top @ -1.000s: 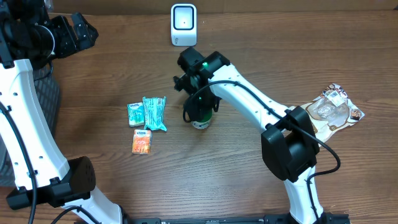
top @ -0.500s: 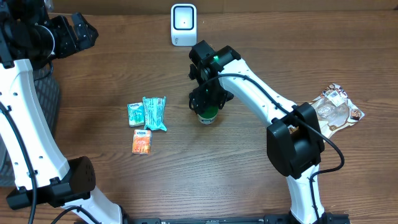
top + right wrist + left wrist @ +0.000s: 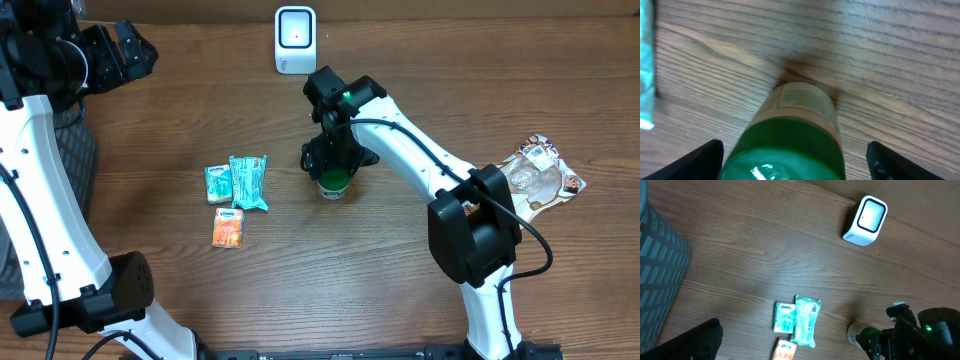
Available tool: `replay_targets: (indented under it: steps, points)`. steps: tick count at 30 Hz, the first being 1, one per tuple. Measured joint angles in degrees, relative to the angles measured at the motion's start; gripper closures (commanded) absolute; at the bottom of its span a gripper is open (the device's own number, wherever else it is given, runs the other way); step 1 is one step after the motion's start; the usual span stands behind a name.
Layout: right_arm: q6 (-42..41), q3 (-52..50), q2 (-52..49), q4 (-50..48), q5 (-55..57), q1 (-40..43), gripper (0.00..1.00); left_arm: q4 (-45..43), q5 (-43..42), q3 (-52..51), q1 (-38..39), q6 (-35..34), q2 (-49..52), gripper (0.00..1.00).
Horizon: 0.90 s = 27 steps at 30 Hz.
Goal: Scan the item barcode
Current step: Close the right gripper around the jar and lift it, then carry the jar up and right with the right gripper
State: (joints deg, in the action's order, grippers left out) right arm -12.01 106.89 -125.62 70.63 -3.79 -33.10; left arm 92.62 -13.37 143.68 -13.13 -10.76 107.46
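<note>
A brown wooden table (image 3: 300, 280) is carrying the white scanner (image 3: 295, 38) at its far edge and the green-topped bottle (image 3: 333, 184) standing upright near the middle. The right fingers (image 3: 696, 159) are straddling the bottle wide apart, gripping nothing, while the left fingers (image 3: 692, 341) are hanging spread and empty at the far left. A good grip is likely needing to close squarely below the top, leaving the beige label (image 3: 802, 97) facing the scanner; its print is blurring beyond reading.

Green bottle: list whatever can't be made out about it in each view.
Overhead: green bottle partly covered by the right end effector.
Right wrist: label print blurred; no barcode readable; near end cut off by bottom edge.
Left wrist: bottle small, partly behind the right arm.
</note>
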Motion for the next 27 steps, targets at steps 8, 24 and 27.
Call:
replay_targets:
  steps: [8, 24, 27]
  points:
    - [-0.5, -0.6, 0.0, 0.1, 0.7, 0.0, 0.42, 0.0, 0.0, 0.0, 0.0, 0.0, 0.0, 0.01]
    - [2.6, 13.1, 0.2, 12.2, -5.9, 1.3, 0.61, 0.0, 0.0, 0.0, 0.0, 0.0, 0.0, 0.00]
    - [6.0, 19.0, 0.2, 16.1, -11.9, 2.7, 0.61, 0.0, 0.0, 0.0, 0.0, 0.0, 0.0, 0.00]
